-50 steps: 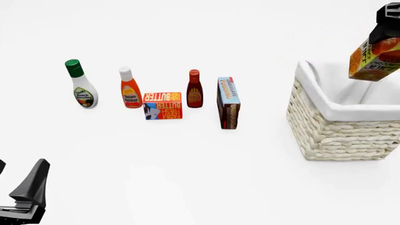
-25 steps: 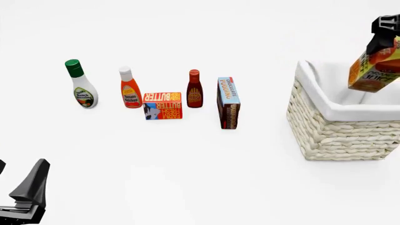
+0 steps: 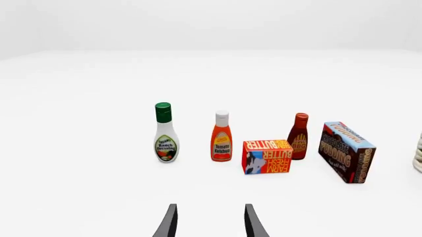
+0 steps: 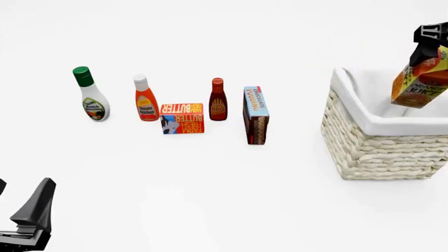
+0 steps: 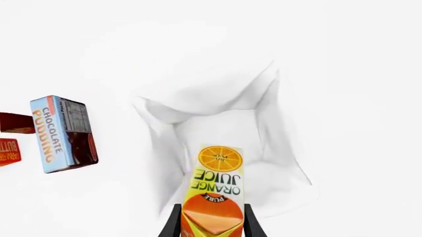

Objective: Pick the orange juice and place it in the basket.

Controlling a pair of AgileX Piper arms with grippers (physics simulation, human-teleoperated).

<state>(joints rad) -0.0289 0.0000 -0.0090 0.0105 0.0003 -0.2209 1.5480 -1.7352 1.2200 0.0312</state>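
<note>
The orange juice carton (image 4: 422,80) hangs tilted over the open basket (image 4: 381,144) at the right edge of the front view. My right gripper (image 4: 428,39) is shut on the carton's gable top. In the right wrist view the carton (image 5: 216,182) sits between the fingers (image 5: 173,222), above the basket's white liner (image 5: 218,103). My left gripper (image 3: 209,222) is open and empty, low at the near left of the table (image 4: 28,212).
A row of groceries stands left of the basket: ranch dressing bottle (image 4: 91,94), ketchup bottle (image 4: 146,98), butter box (image 4: 182,117), BBQ sauce bottle (image 4: 217,100), chocolate pudding box (image 4: 255,115).
My right gripper with the carton has drifted slightly lower over the basket. The left arm has not moved.
</note>
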